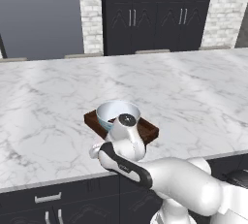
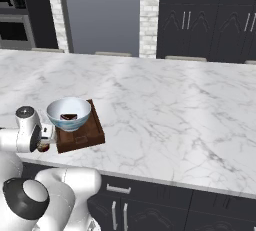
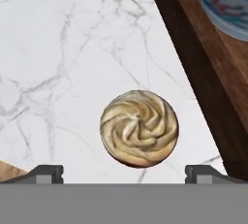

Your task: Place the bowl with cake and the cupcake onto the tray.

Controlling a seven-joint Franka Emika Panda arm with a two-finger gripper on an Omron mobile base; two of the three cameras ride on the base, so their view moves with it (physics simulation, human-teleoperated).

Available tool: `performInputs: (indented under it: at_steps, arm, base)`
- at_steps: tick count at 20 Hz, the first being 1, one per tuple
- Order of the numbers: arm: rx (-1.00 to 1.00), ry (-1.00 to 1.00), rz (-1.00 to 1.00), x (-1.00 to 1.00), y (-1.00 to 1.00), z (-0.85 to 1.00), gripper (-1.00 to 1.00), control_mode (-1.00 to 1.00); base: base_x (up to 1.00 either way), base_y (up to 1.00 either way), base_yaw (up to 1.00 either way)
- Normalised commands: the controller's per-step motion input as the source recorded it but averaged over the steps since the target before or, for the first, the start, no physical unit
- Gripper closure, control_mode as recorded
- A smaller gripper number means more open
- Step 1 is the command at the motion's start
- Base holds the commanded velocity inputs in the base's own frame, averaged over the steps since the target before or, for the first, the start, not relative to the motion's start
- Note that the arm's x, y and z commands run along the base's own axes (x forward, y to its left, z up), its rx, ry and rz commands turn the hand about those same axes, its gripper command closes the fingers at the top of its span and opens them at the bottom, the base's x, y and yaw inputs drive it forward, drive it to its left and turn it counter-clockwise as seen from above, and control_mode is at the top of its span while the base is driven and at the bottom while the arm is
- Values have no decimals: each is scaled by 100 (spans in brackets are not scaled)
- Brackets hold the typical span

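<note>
A: How is the gripper [image 3: 124, 172] held?
B: Its jaws are spread wide; nothing is grasped. The cupcake [image 3: 139, 128] is seen between the fingertips, on the marble counter [image 3: 58, 48], just beside the tray [image 3: 203, 77].
A: And the bowl with cake [image 2: 69, 114]?
B: It is set on the tray, close to the hand.

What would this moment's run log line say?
bowl: on tray | cupcake: on counter beside tray | gripper: open above cupcake
</note>
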Motion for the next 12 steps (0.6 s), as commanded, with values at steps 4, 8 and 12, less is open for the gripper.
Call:
performInputs:
  at_steps: [4,8,12]
  arm:
    - [-16,1,0,0,0,-15,-100,-100]
    - [-11,1,0,6,0,-10,-100,-100]
    - [-4,3,0,31,0,-22,-100,-100]
  base:
    - [0,0,0]
    - [0,0,0]
    - [0,0,0]
